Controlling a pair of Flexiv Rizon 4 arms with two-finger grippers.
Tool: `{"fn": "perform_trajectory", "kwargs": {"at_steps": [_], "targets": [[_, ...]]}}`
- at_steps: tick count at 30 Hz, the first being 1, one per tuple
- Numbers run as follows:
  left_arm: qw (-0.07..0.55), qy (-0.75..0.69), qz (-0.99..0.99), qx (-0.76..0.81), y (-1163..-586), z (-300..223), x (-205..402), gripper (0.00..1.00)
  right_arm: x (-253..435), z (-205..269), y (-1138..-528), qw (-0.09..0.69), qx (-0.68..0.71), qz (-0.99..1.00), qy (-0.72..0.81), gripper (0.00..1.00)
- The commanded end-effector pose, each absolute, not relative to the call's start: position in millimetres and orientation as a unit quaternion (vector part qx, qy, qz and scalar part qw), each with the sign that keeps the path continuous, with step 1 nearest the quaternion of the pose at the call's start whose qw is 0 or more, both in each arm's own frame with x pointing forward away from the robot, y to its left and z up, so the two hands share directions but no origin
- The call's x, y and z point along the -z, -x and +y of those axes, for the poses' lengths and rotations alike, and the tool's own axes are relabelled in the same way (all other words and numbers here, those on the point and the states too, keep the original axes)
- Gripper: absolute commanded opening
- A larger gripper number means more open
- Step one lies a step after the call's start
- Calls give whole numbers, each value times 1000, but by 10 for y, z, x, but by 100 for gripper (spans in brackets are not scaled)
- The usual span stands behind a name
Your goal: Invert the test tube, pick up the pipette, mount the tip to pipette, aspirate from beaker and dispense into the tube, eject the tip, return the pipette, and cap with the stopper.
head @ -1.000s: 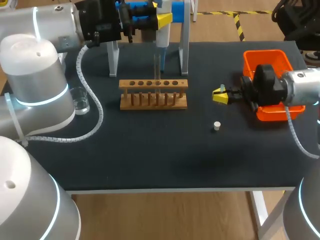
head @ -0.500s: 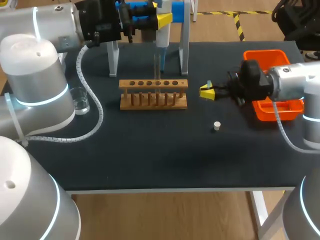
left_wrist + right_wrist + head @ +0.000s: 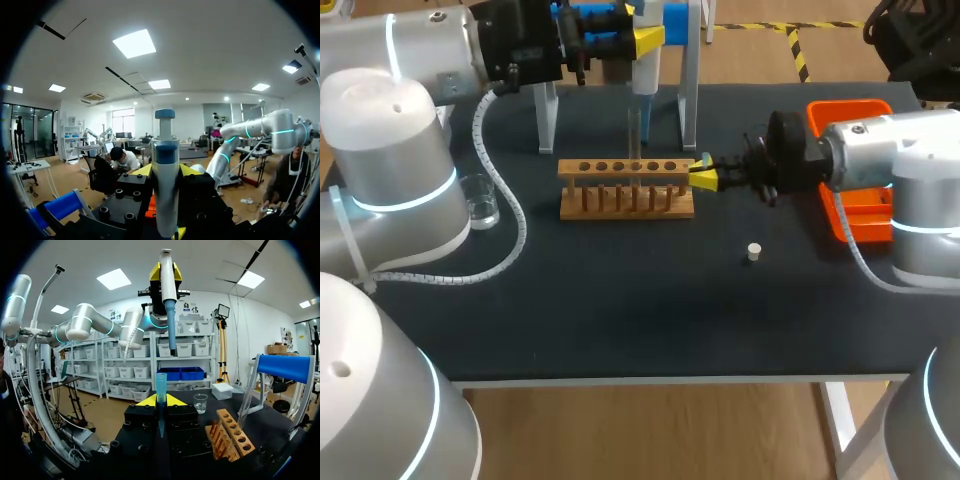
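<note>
Head view: the left gripper at top centre is closed on the pipette. The pipette hangs nozzle-down over the tube, probably held there so a tip can be pushed on. The tube stands upright in the rack at centre frame. The right gripper is just beside the rack's right end, and its load is too small to make out here. The stopper lies loose to the lower right of the rack. The beaker is at the left and the bin at the upper right.

Left wrist view: the pipette body stands upright between the fingers. They clamp it from both sides, with the plunger end sticking up.

Right wrist view: the tip stands between the fingers, open end pointing up. The fingers are nearly closed and seem to pinch it, though the contact itself is partly hidden. The pipette nozzle hangs ahead of the tip and well apart from it, so this is likely the line-up for mounting. The rack, tube and beaker lie beside the gripper.
</note>
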State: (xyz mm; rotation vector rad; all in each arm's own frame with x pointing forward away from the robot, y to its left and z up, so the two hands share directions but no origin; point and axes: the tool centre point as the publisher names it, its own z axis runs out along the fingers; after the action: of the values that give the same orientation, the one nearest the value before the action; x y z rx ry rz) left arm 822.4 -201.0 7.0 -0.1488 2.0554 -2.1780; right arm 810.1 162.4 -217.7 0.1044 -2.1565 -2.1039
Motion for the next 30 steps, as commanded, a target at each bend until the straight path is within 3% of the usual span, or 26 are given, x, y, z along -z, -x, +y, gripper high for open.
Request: {"fn": "perform_trajectory", "kwargs": {"at_steps": [1, 30], "targets": [[70, 49, 685, 724, -8222, -1995, -76, 0, 2190, 1747, -8150, 66, 696, -714, -37, 0], [70, 49, 685, 724, -8222, -1995, -76, 0, 2278, 2130, -8209, 79, 691, -717, -48, 0]]}}
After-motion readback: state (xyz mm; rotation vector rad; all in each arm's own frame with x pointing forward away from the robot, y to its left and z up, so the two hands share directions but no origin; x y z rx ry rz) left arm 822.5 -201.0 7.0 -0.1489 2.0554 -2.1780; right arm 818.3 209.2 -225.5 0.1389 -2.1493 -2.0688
